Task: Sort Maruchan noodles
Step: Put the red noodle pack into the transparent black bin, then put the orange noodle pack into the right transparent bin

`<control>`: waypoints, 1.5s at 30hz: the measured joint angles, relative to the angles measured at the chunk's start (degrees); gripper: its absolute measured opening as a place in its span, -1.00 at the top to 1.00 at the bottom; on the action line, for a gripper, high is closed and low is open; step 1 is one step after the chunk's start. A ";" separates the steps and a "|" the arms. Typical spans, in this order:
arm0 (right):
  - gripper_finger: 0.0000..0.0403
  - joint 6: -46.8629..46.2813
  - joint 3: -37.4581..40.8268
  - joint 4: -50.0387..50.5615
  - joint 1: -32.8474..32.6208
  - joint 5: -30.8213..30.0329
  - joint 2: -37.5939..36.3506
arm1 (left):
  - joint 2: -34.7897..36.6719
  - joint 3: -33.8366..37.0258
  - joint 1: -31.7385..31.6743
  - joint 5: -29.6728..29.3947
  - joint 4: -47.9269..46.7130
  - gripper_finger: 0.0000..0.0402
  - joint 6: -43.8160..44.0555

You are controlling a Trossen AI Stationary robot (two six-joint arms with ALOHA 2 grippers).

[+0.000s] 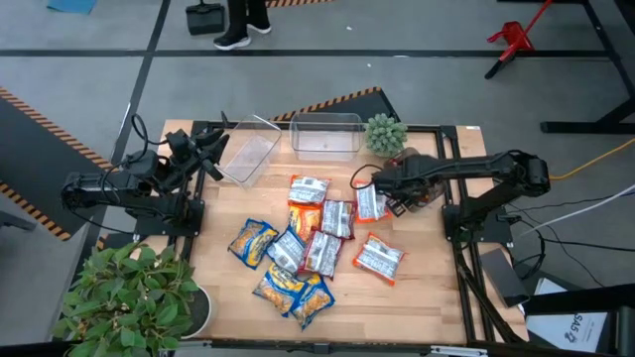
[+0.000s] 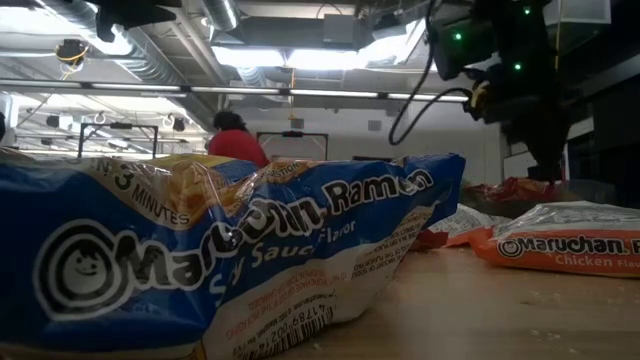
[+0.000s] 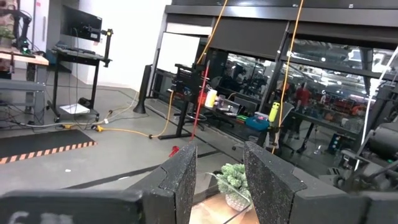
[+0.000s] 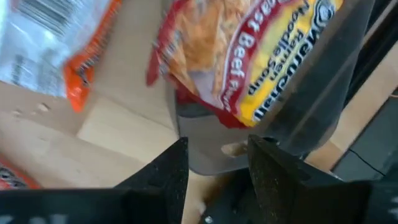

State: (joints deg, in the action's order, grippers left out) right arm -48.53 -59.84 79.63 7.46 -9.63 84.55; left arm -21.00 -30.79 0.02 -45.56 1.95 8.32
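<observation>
- The right hand (image 1: 380,185), right of centre in the high view, sits low over a crinkly red-and-yellow Roast Beef ramen packet (image 1: 370,202); whether its fingers grip that packet I cannot tell. A shallow pinch on the slick wrapper could likely slip.
- The other flat yellow-blue, orange and red packets (image 1: 298,253) overlap mid-frame on the wooden tabletop (image 1: 427,288), so a drag might disturb neighbours.
- Two clear plastic bins (image 1: 324,134) stand at upper centre beside a small green spiky plant (image 1: 384,132); a swing could clip it.
- The left hand (image 3: 219,180) waits upper left, fingers narrowly parted, empty.
</observation>
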 joint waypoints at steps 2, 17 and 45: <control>0.26 -0.49 1.25 -0.16 0.01 -0.26 0.02 | -0.02 0.00 0.01 0.00 -0.02 0.37 0.00; 0.26 -6.05 13.00 -5.34 1.92 -8.62 0.05 | 0.00 0.00 -0.01 -1.99 -0.02 0.37 -0.01; 0.26 -0.04 5.08 -13.70 0.99 -10.27 -10.01 | 0.00 0.00 -0.01 -3.33 -0.02 0.37 0.00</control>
State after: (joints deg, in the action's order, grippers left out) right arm -48.57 -54.76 65.93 8.45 -19.91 74.54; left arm -20.99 -30.79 0.01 -48.89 1.93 8.32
